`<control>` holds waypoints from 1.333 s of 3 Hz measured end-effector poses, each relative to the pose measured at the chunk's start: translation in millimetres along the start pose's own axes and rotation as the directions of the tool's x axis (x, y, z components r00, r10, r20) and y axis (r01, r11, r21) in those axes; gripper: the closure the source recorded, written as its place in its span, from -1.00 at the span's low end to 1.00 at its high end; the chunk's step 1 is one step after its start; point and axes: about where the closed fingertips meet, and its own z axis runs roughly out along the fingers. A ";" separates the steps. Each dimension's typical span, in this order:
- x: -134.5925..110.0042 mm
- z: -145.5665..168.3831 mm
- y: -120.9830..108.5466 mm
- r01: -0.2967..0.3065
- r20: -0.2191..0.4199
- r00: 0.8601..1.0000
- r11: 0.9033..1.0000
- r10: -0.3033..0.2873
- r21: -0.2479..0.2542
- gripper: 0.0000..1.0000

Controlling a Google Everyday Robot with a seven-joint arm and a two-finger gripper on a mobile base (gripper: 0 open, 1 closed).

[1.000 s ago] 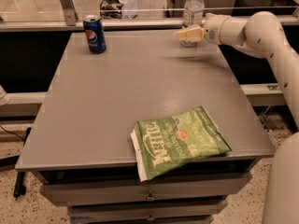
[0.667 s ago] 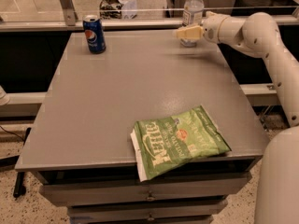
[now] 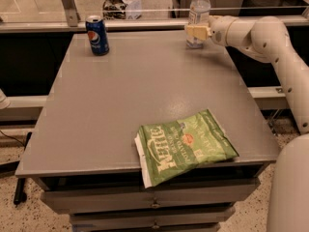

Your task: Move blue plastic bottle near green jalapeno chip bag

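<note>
The blue plastic bottle (image 3: 199, 6), clear with a white cap and white label, stands upright at the far right of the grey table (image 3: 145, 86). My gripper (image 3: 195, 31) reaches in from the right and sits at the bottle's lower half, covering part of it. The green jalapeno chip bag (image 3: 186, 145) lies flat at the table's near edge, right of centre, with white "Kettle" lettering. It is far from the bottle and partly overhangs the front edge.
A dark-blue Pepsi can (image 3: 97, 35) stands at the far left of the table. My white arm (image 3: 270, 42) runs along the table's right side. A rail and glass panel (image 3: 145, 13) lie behind the far edge. Drawers sit below the front edge.
Hardly anything differs. My gripper stays at the bottle at the far right, and the bottle, can and bag have not moved.
</note>
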 end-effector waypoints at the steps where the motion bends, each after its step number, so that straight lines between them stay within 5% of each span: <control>1: -2.0 -12.6 1.1 -0.002 0.004 1.000 1.000 0.002 0.013 0.30; 2: -17.4 -32.2 9.4 0.001 0.019 1.000 1.000 -0.001 0.018 0.73; 3: -45.4 -57.5 44.6 -0.008 0.041 0.999 1.000 0.009 -0.024 1.00; 4: -58.1 -78.7 102.3 -0.086 0.040 0.995 0.990 0.091 -0.114 1.00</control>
